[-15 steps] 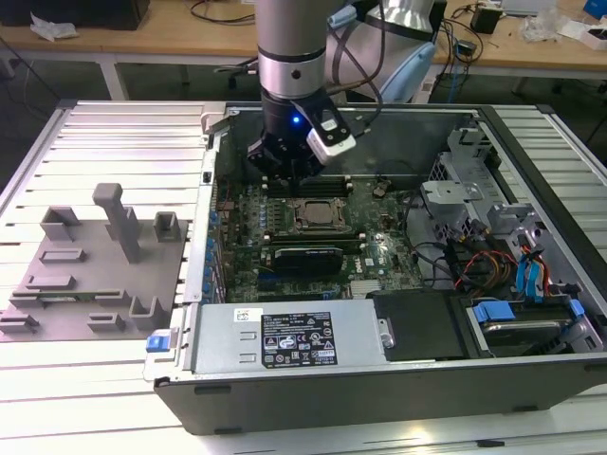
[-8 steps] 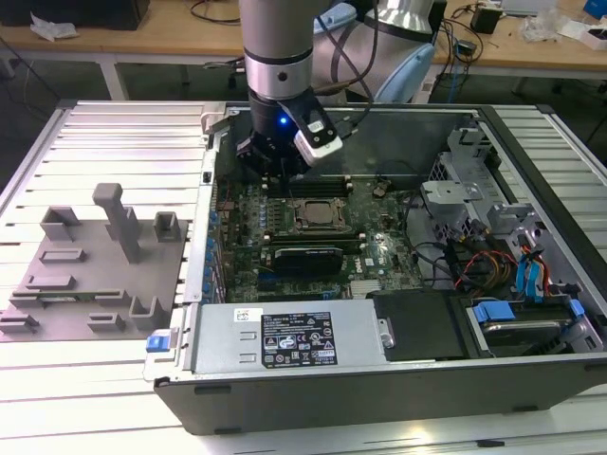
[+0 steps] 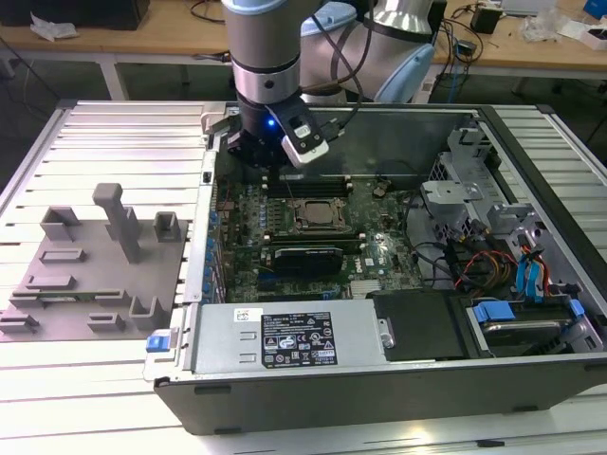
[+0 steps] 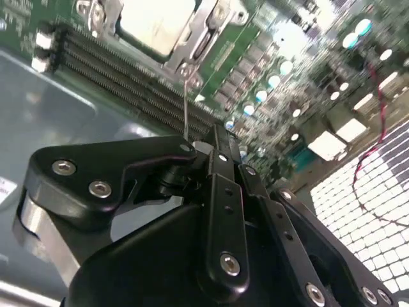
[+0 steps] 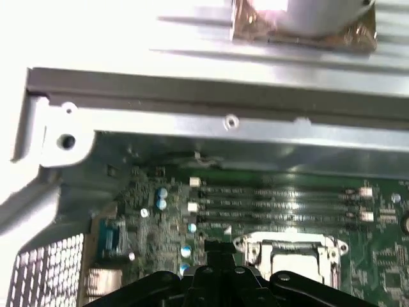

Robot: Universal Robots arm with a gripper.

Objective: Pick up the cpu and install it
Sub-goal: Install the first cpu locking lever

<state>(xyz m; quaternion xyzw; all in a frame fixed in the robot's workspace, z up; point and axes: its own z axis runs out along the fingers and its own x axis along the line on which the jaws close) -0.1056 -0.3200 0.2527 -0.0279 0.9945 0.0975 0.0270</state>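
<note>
My jaws (image 3: 268, 163), shut with nothing between them, hover beside the silvery square cpu (image 3: 314, 211), seated in its metal-framed socket (image 5: 291, 256).

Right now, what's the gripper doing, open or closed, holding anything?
Gripper: shut, nothing visibly held, above the motherboard beside the socket, where the cpu sits.

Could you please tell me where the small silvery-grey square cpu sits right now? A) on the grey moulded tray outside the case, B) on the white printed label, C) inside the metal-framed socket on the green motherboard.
C: the silvery-grey square cpu lies within the metal-framed socket on the green motherboard, with the black claw close beside the socket.
</note>
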